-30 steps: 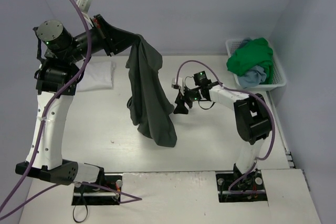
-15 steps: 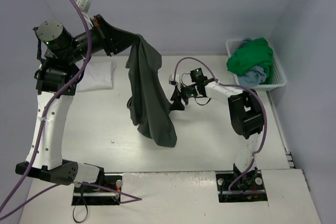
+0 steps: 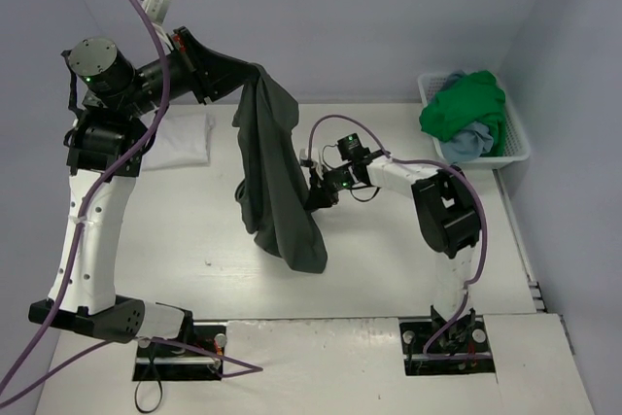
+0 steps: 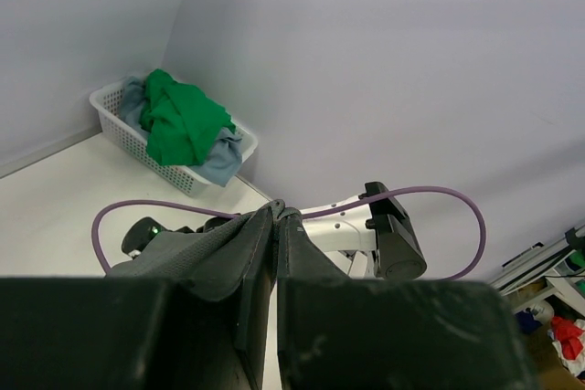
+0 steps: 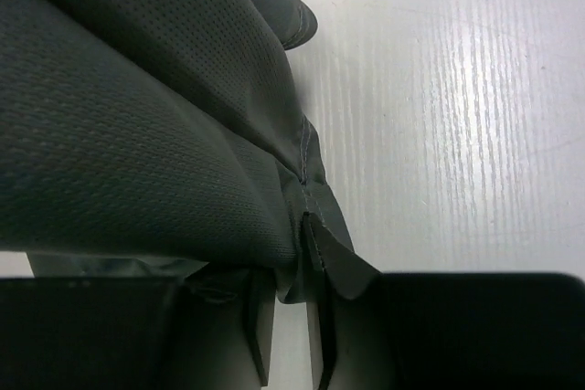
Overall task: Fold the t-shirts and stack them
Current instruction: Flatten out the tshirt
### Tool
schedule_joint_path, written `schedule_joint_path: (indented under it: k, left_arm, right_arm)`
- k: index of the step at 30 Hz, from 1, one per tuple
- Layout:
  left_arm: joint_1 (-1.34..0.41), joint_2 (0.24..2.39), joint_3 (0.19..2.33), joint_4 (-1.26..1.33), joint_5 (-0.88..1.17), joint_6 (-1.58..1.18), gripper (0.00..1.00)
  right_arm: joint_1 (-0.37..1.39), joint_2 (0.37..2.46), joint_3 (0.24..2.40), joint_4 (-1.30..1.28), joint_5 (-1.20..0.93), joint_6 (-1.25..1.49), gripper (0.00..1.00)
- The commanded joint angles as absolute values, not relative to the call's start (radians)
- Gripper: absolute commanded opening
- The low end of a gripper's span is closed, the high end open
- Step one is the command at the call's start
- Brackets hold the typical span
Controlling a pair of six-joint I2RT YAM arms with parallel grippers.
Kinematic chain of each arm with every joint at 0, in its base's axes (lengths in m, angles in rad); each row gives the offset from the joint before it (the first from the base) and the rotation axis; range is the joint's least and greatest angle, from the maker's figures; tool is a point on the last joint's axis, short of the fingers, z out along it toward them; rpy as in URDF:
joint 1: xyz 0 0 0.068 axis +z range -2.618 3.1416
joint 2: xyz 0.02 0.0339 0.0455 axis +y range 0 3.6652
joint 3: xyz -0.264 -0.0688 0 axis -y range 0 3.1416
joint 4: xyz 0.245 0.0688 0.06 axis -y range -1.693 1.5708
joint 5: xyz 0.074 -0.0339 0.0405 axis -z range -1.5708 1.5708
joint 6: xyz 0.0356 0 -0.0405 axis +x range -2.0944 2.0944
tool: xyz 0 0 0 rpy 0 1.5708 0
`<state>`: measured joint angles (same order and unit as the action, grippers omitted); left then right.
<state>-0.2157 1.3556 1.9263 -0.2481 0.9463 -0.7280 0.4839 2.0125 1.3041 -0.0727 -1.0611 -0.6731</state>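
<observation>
The dark olive-grey t-shirt (image 3: 277, 182) hangs over the middle of the table (image 3: 389, 250), its top edge pinched tight in the raised left gripper (image 3: 251, 75). The right gripper (image 3: 313, 191) has clamped on the right-hand hem. A folded white t-shirt (image 3: 185, 138) lies far left, while the bright green t-shirt (image 3: 465, 104) and light blue t-shirt (image 3: 468, 143) are heaped in the white basket (image 3: 518, 138) at the far right edge, well apart, with bare tabletop on both sides of the hanging cloth.
</observation>
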Motion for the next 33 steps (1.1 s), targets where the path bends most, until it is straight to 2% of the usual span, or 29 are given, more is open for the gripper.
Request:
schedule_joint_path:
  k: [1, 5, 8, 11, 12, 20, 23, 25, 28, 33]
  left_arm:
    - [-0.209, 1.336, 1.964, -0.178, 0.956, -0.707, 0.0]
    - [-0.204, 1.33, 1.956, -0.213, 0.959, -0.675, 0.0]
    - [-0.198, 1.324, 1.962, -0.274, 0.956, -0.609, 0.0]
    - [-0.195, 1.318, 1.982, -0.333, 0.933, -0.537, 0.0]
    - [-0.19, 1.318, 2.026, -0.374, 0.905, -0.487, 0.0]
    - [-0.146, 1.325, 2.137, -0.471, 0.808, -0.331, 0.0]
    - [-0.143, 1.333, 2.204, -0.509, 0.759, -0.275, 0.0]
    - [-0.132, 1.336, 2.23, -0.522, 0.746, -0.259, 0.0]
    - [-0.129, 1.33, 2.163, -0.499, 0.778, -0.296, 0.0]
    - [-0.055, 1.289, 2.076, -0.399, 0.765, -0.322, 0.0]
  right_arm:
    - [0.472, 1.993, 1.341, -0.066, -1.051, -0.649, 0.12]
    - [0.446, 1.945, 1.327, -0.057, -0.931, -0.626, 0.06]
    - [0.422, 1.872, 1.307, -0.048, -0.795, -0.609, 0.06]
    - [0.4, 1.752, 1.299, -0.052, -0.663, -0.611, 0.05]
    - [0.303, 1.609, 1.351, -0.07, -0.614, -0.589, 0.05]
    - [0.176, 1.451, 1.454, -0.135, -0.604, -0.566, 0.05]
    - [0.206, 1.39, 1.392, -0.17, -0.539, -0.613, 0.05]
    - [0.131, 1.361, 1.397, -0.136, -0.599, -0.585, 0.05]
    - [0.161, 1.399, 1.445, -0.294, -0.609, -0.635, 0.05]
    - [0.144, 1.315, 1.4, -0.273, -0.553, -0.644, 0.05]
